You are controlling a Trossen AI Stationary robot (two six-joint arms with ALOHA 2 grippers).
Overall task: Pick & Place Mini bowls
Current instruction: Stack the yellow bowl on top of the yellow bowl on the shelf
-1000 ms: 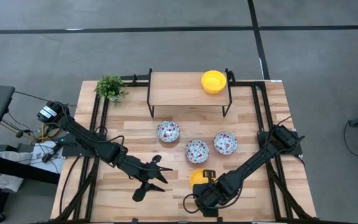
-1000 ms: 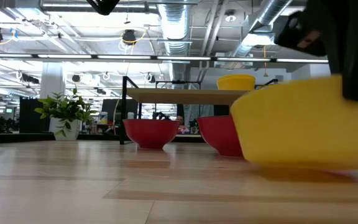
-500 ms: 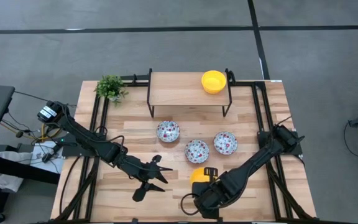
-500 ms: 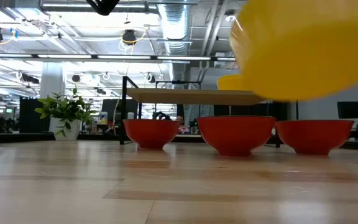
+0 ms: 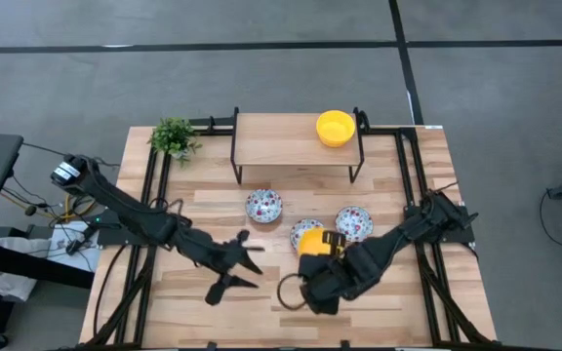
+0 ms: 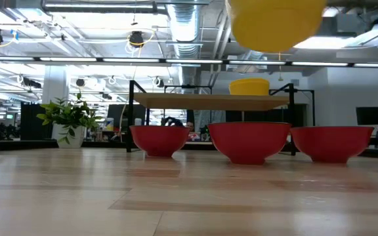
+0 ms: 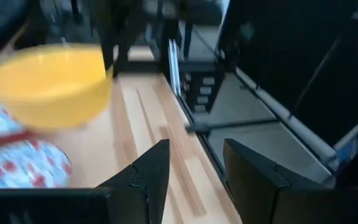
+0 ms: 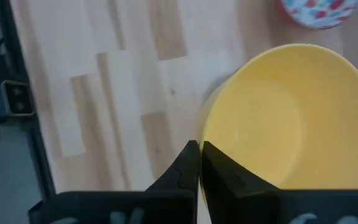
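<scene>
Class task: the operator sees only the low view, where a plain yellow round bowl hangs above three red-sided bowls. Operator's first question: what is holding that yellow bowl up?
Observer: The right gripper is shut on the rim of the lifted yellow bowl; the right wrist view shows its fingers pinching the edge.
Operator: Are the red bowls red inside too?
Observer: No. From above, the three patterned bowls are white inside with a red-and-blue floral print.
Operator: Where is the other arm?
Observer: The left gripper is open and empty over the wooden table, left of the lifted bowl.
Operator: Is the shelf's yellow bowl centred?
Observer: No. The second yellow bowl sits at the wooden shelf's right end.
</scene>
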